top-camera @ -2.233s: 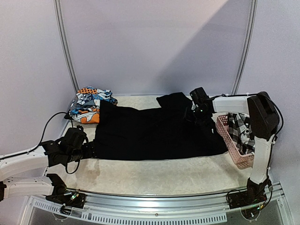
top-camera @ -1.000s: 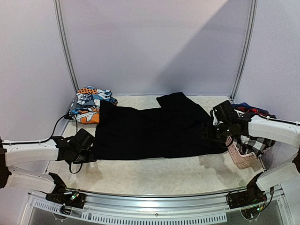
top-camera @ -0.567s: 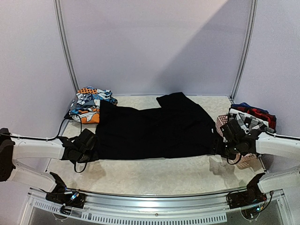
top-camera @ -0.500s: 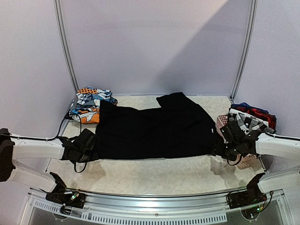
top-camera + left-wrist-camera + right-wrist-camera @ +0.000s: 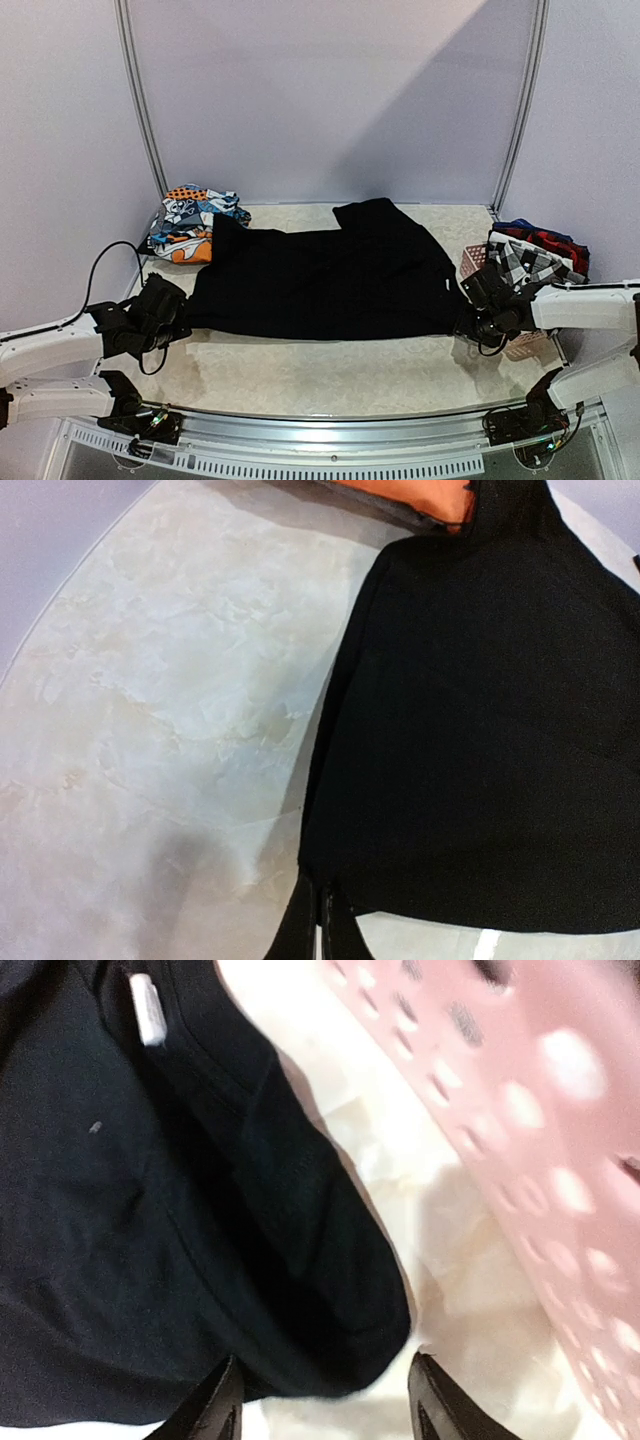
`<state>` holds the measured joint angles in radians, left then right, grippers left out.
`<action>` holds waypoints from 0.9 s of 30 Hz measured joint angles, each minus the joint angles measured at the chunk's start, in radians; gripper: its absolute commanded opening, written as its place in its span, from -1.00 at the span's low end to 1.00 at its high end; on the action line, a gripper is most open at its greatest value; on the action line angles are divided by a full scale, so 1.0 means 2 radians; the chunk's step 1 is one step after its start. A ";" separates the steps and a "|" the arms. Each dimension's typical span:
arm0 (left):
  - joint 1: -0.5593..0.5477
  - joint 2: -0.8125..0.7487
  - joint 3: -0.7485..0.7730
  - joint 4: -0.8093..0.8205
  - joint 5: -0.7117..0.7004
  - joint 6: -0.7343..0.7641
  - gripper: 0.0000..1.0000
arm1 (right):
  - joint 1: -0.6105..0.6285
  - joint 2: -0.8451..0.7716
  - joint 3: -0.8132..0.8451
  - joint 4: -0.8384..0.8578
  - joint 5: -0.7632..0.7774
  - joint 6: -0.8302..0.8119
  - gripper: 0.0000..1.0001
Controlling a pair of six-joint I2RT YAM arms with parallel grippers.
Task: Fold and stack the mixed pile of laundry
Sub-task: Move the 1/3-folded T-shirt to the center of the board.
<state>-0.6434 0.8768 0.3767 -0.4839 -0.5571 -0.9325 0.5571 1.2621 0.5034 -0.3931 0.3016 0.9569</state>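
A large black garment [image 5: 320, 280] lies spread across the table. My left gripper [image 5: 183, 318] is shut on its near left corner, and in the left wrist view the closed gripper [image 5: 327, 905] pinches the black garment [image 5: 490, 730] at its hem. My right gripper [image 5: 466, 322] is low at the near right corner, next to the basket. In the right wrist view that gripper [image 5: 325, 1395] is open, with the rounded corner of the black garment [image 5: 150, 1210] between its fingertips [image 5: 225, 1380]. Orange-blue-white printed pieces [image 5: 190, 222] lie at the back left.
A pink perforated basket [image 5: 525, 345] stands at the right edge, close beside my right gripper; its wall [image 5: 540, 1090] fills the right wrist view's right side. It holds a checked garment [image 5: 525, 262] and a red-navy plaid one [image 5: 545, 238]. A white label [image 5: 147, 1008] shows on the black cloth.
My left gripper closed on the garment's near left corner and drew it out to the left. My right arm swung down from the far right edge to the near right corner, its jaws opening and then starting to narrow.
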 measured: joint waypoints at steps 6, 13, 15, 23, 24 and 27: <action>0.000 0.007 -0.002 -0.003 0.000 -0.002 -1.00 | -0.002 0.035 0.006 0.030 0.008 -0.004 -0.02; 0.002 0.002 -0.010 -0.005 0.000 -0.006 -1.00 | -0.028 0.052 0.009 0.065 0.004 -0.022 -0.38; 0.002 -0.003 -0.010 -0.005 0.000 -0.006 -1.00 | -0.033 0.058 0.013 0.068 0.001 -0.028 -0.68; 0.005 -0.022 -0.011 -0.006 0.004 -0.006 -1.00 | -0.051 0.067 0.015 0.084 -0.025 -0.047 -1.00; 0.005 -0.027 -0.011 -0.007 0.006 -0.005 -1.00 | -0.051 0.067 0.015 0.084 -0.025 -0.050 -1.00; 0.005 -0.044 -0.010 -0.018 0.011 -0.002 -1.00 | -0.052 0.059 0.015 0.075 -0.033 -0.055 -1.00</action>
<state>-0.6338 0.7895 0.3565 -0.5205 -0.5346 -0.9360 0.4538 1.3800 0.5339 -0.2436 0.2359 0.8474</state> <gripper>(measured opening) 0.017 0.029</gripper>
